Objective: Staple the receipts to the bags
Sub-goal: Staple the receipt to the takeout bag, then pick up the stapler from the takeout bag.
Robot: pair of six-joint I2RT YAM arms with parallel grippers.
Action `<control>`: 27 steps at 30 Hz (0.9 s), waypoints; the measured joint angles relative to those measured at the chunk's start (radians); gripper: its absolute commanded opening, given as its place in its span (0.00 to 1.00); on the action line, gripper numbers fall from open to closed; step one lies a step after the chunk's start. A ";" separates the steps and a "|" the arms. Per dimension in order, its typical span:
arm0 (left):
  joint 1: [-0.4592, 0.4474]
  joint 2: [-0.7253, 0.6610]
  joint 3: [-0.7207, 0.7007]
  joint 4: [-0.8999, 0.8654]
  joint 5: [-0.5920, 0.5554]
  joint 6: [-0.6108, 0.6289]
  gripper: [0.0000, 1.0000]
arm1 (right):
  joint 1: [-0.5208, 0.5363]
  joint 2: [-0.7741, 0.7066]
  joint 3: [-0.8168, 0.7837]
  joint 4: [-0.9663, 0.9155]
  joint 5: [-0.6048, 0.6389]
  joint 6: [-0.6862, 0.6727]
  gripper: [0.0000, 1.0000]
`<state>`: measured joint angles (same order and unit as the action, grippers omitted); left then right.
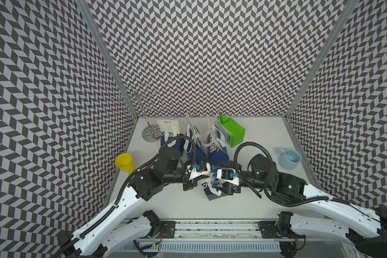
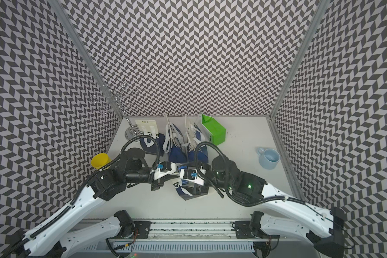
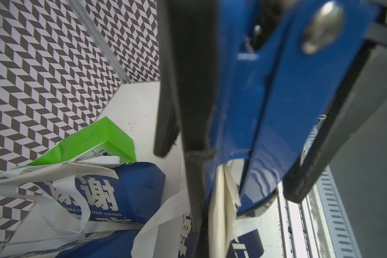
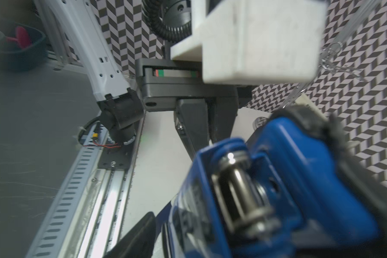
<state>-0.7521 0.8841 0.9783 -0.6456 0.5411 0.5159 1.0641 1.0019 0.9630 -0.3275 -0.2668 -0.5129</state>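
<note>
In both top views my two grippers meet over a dark blue bag (image 1: pixel 207 189) (image 2: pixel 180 189) lying near the table's front middle. My left gripper (image 1: pixel 207 176) (image 3: pixel 210 219) is shut on a cream receipt (image 3: pixel 219 212) held against that bag's top edge. My right gripper (image 1: pixel 215 179) (image 4: pixel 244 223) is closing around the blue stapler (image 3: pixel 266 100) (image 4: pixel 288 178), whose mouth sits over the receipt. Behind them stand two blue bags (image 1: pixel 194 152) (image 1: pixel 217 154) with pale slips at their tops. A green bag (image 1: pixel 231 131) stands further back. Another blue bag (image 1: pixel 169 139) lies flat at the back left.
A wire mug tree (image 1: pixel 151 134) stands in the back left corner. A yellow cup (image 1: pixel 125 162) sits at the left edge and a light blue mug (image 1: pixel 289 158) at the right. A metal rail (image 1: pixel 210 225) runs along the front edge.
</note>
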 measured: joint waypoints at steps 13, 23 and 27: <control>0.000 -0.003 -0.002 -0.024 0.008 -0.006 0.00 | -0.009 0.013 -0.029 0.053 -0.069 0.130 0.61; -0.002 -0.054 -0.071 0.205 -0.242 -0.162 0.00 | 0.001 -0.098 -0.091 0.346 0.303 0.201 0.77; -0.002 -0.051 -0.071 0.293 -0.312 -0.248 0.00 | 0.000 -0.127 -0.117 0.424 0.423 0.229 0.70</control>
<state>-0.7544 0.8333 0.9077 -0.3527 0.2295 0.2684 1.0645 0.8749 0.8463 0.0963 0.1562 -0.2836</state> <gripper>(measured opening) 0.067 0.734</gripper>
